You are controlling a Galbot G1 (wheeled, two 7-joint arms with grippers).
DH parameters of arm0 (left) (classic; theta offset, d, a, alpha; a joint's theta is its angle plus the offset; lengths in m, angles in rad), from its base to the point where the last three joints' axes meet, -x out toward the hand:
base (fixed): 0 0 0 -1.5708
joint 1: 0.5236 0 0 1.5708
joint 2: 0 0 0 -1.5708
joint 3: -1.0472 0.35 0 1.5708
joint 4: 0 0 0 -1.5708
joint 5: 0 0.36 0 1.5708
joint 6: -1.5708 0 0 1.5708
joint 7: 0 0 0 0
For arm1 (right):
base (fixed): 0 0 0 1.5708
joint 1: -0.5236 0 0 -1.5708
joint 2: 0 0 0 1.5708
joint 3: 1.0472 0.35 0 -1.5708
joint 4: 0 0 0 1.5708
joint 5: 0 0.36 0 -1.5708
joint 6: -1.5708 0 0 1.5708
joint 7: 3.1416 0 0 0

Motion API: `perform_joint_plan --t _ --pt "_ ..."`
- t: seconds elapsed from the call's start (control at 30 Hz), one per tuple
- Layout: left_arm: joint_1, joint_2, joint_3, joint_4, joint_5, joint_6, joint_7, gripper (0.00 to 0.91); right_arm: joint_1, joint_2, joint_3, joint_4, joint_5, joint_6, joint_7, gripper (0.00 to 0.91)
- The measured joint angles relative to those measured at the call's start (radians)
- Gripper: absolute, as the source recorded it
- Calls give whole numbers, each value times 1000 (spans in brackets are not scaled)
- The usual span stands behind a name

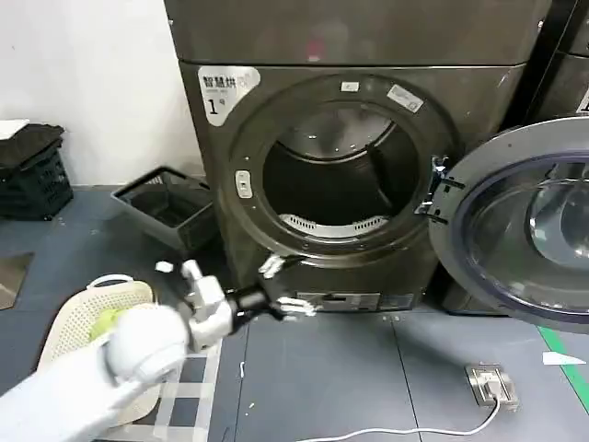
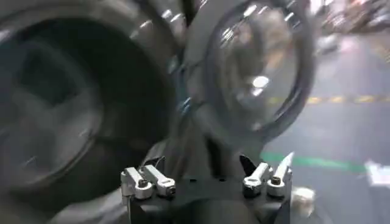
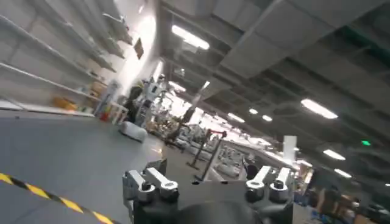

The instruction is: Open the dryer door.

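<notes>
Jaws of the left gripper (image 1: 276, 290): spread apart, holding nothing, hanging low in front of the dryer, just below the drum opening (image 1: 331, 180). The left wrist view confirms it: both fingers (image 2: 146, 182) stand well apart with only air between them.

Jaws of the right gripper (image 3: 207, 185): also parted and empty, seen in the right wrist view against a hall ceiling and distant shelving, pointing away from the dryer. Idle.

Dryer door (image 1: 529, 235): large round porthole, chrome ring around dark glass, swung wide to the right of the drum opening and hanging on its hinge (image 1: 440, 198). Opening fully exposed; perforated drum interior visible. White "1" label (image 1: 223, 92) sits above and left of the opening.

Other items, placed from the dryer: dark tray (image 1: 166, 203) on the floor at its left side; pale basket (image 1: 97, 318) with a green object, farther left and nearer the robot; black crates (image 1: 32, 170) against the wall, well to the left; small metal plate with a white cable (image 1: 488, 382) on the floor below the open door.

Status, as judged: task looks complete.

Risks, as judged: the left arm lies close under the opening's rim, so a careless withdrawal could clip the front panel; a sweep to the right could knock the door and swing it back toward closed, or strain the hinge.
</notes>
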Motion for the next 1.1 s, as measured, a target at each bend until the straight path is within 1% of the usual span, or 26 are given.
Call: perform_joint_plan --t 0.1,0.27,0.37,0.43,0.53,0.6,0.7,0.93,1.1 --pt "123 81 -112 -32 -25 48 -55 907 12 -8 -17 5 3 -8 -8 907" --pt "336 200 -276 -61 -46 135 -185 907 27 -24 -44 17 6 -8 -21 907" --pt "433 253 -354 -50 9 120 -202 907 36 -36 -63 17 6 -5 -29 907" --pt "472 283 -388 -32 83 74 -179 907 42 -48 -76 11 6 -1 -33 907" --pt "503 327 -416 23 244 -19 -128 907 50 -61 -93 7 4 3 -38 907" --pt "517 357 -429 68 353 -64 -89 907 54 -66 -101 7 4 3 -41 907" --pt "531 405 -450 151 549 -196 -30 907 62 -75 -118 6 4 3 -48 907" --pt "538 490 -509 320 1001 -548 101 907 80 -100 -158 -8 2 3 -55 907" --pt "525 515 -553 416 1283 -860 139 907 94 -95 -182 2 18 7 -62 907"
